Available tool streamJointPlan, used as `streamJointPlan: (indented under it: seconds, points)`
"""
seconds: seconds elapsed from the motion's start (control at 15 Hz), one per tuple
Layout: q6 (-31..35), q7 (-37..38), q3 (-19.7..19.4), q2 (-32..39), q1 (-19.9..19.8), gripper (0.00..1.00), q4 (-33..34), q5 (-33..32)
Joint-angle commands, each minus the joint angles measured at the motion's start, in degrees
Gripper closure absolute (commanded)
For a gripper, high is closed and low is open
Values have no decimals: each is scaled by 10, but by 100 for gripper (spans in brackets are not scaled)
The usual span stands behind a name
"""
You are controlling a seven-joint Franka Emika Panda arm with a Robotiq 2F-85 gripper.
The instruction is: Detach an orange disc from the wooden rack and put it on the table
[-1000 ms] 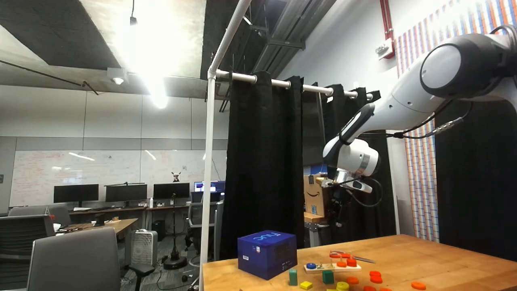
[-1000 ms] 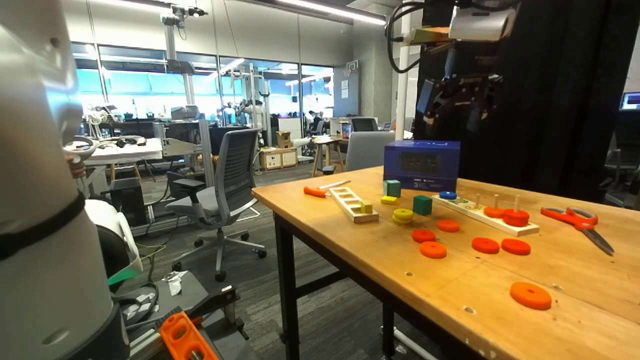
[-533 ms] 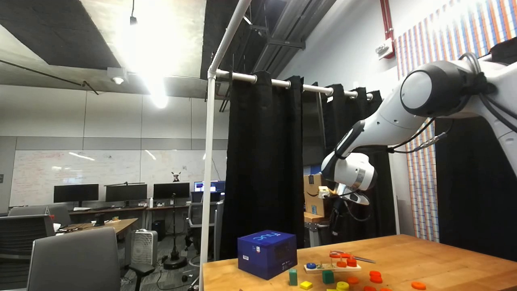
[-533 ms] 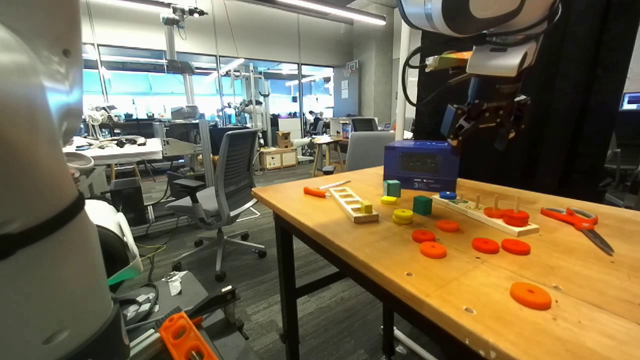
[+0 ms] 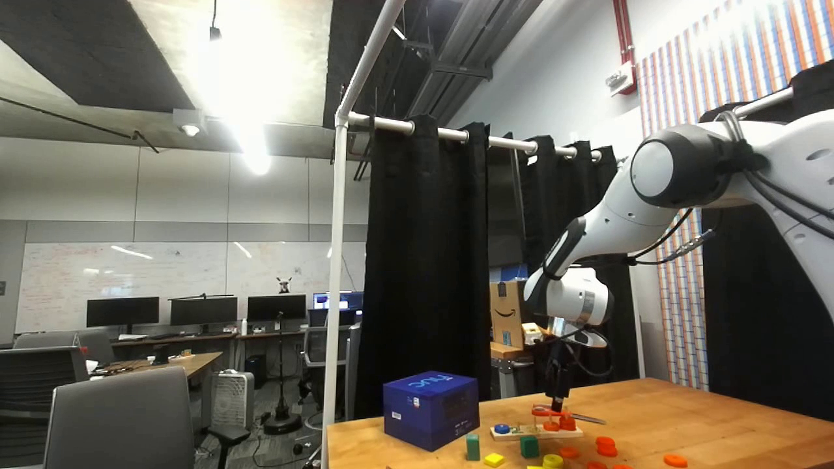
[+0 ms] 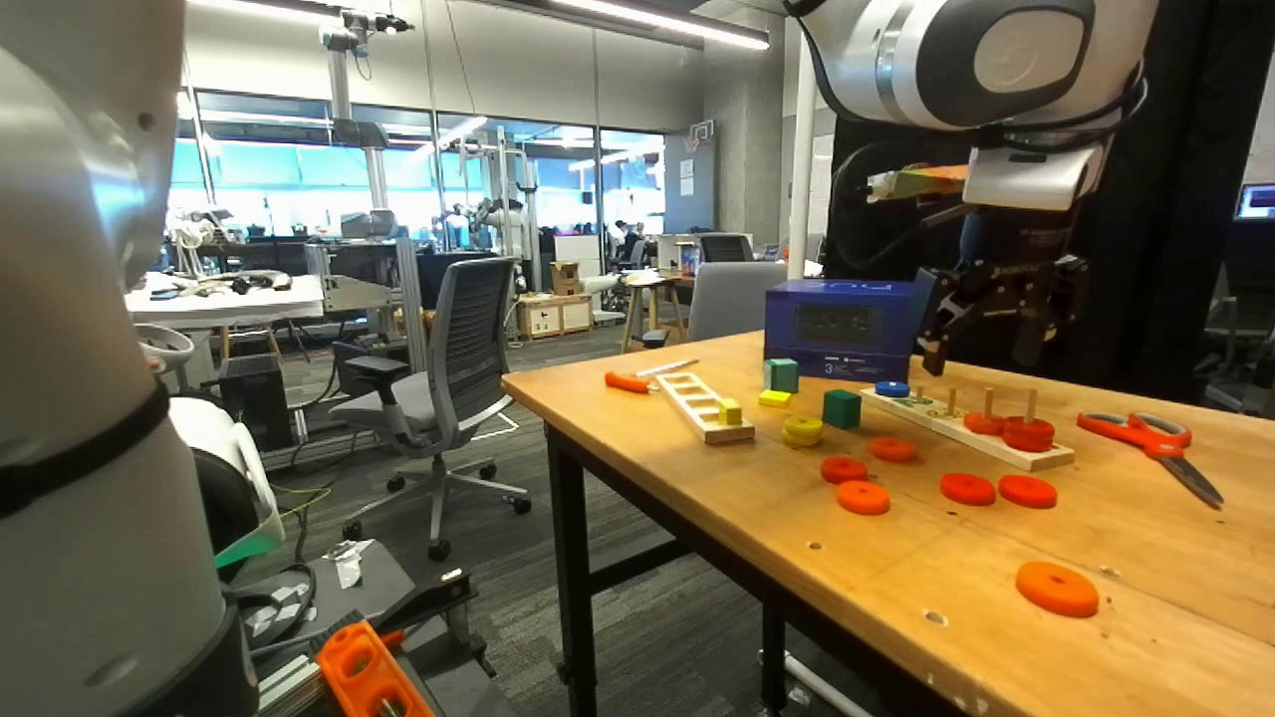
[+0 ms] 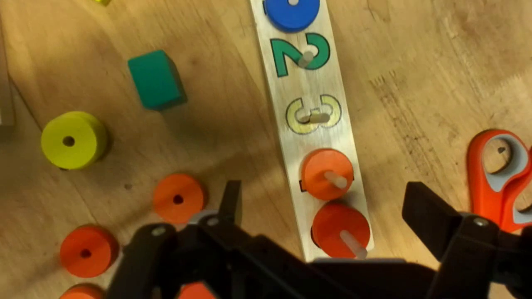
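Note:
The wooden rack [image 7: 305,88] lies on the light tan table [image 7: 232,141]. It also shows in both exterior views [image 5: 575,432] [image 6: 1041,460]. An orange disc [image 7: 322,176] sits on its fourth peg, and a darker orange-red stack [image 7: 338,230] sits on the end peg. In an exterior view, the disc [image 6: 981,424] and the stack [image 6: 1027,434] sit side by side. A blue disc [image 7: 291,12] is at the rack's far end. My gripper [image 7: 324,187] is open and empty, pointing down above the rack, its fingers on either side of the discs. It shows in both exterior views [image 5: 558,405] [image 6: 981,360].
Red-handled scissors [image 7: 484,182] lie right of the rack. Several loose orange discs [image 6: 1057,589], yellow discs [image 7: 68,141] and a green block [image 7: 153,79] lie on the table. A blue box [image 6: 842,334] stands behind the rack. A slotted wooden frame [image 6: 722,435] lies near the edge.
My arm has lowered the gripper toward the rack's disc end; in an exterior view it has also moved to the right. The discs and rack have not moved.

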Motion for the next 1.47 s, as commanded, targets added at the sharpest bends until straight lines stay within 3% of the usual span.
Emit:
streamJointPlan:
  seconds: [0.0, 0.73, 1.4]
  points:
    - [-21, 20, -19, 27, 0, 0, 35, -37]
    - [-63, 19, -33, 93, 1, 0, 107, -68]
    - [-89, 14, -37, 109, 1, 0, 136, -83]
